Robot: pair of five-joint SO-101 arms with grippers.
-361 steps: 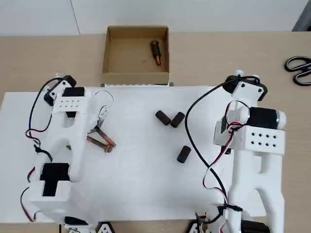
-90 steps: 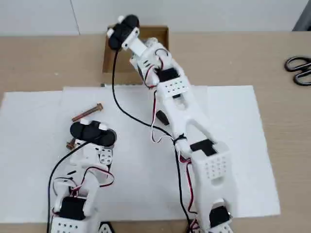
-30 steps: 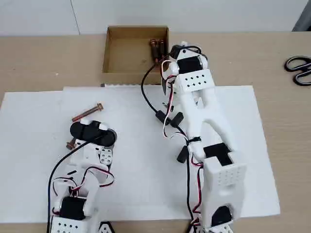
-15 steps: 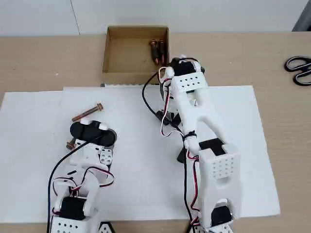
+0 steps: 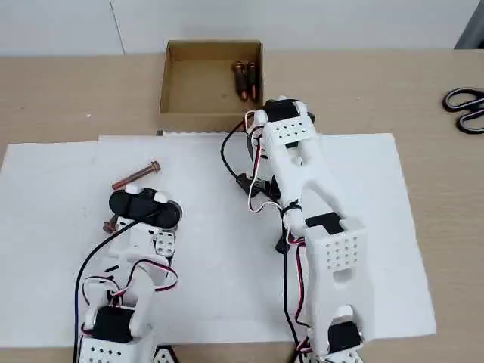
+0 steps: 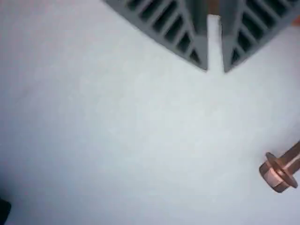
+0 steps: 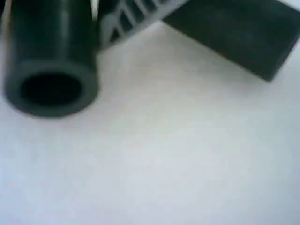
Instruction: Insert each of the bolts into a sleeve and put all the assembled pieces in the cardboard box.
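Right arm [image 5: 302,178] has pulled back from the cardboard box [image 5: 172,83], 2 assembled pcs [image 5: 246,79] inside by its right wall, now low over sleeves [image 7: 51,61] mid-sheet [image 5: 53,197] for the next pick, jaw state can't be told; left gripper [image 6: 214,65] has its jaws all but pressed together near a bolt [image 5: 136,175].

Sleeves [image 7: 49,56] blurred at the right wrist, one edge-cropped, mostly under the right arm [image 5: 302,174] from above; loose bolt [image 6: 277,171] cut by frame edge; second bolt [image 5: 110,224] largely under left arm [image 5: 140,238]; scissors [image 5: 464,99] cropped.
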